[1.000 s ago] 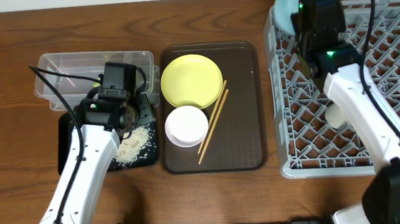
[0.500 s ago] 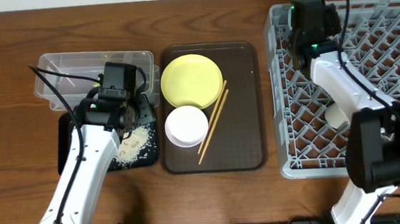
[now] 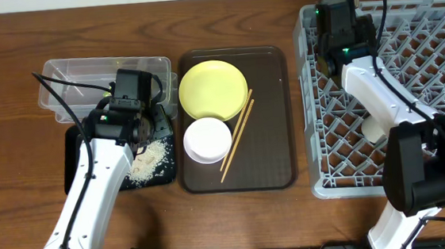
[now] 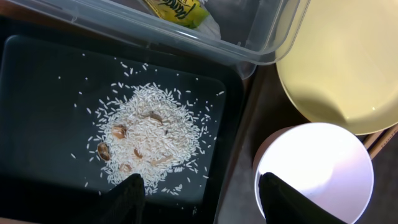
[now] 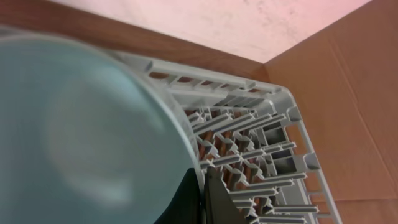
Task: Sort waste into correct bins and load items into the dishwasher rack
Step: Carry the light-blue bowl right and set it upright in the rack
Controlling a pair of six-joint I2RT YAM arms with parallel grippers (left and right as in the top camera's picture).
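Your right gripper, pinched on the rim of the light-blue bowl, held it on edge over the far-left corner of the dishwasher rack, pegs just beneath.

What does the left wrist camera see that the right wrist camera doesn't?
Only the left wrist: rice on the black tray, a white bowl, a yellow plate and the clear tub. Only the right wrist: the blue bowl, very close, and the rack. Shared: nothing the same.
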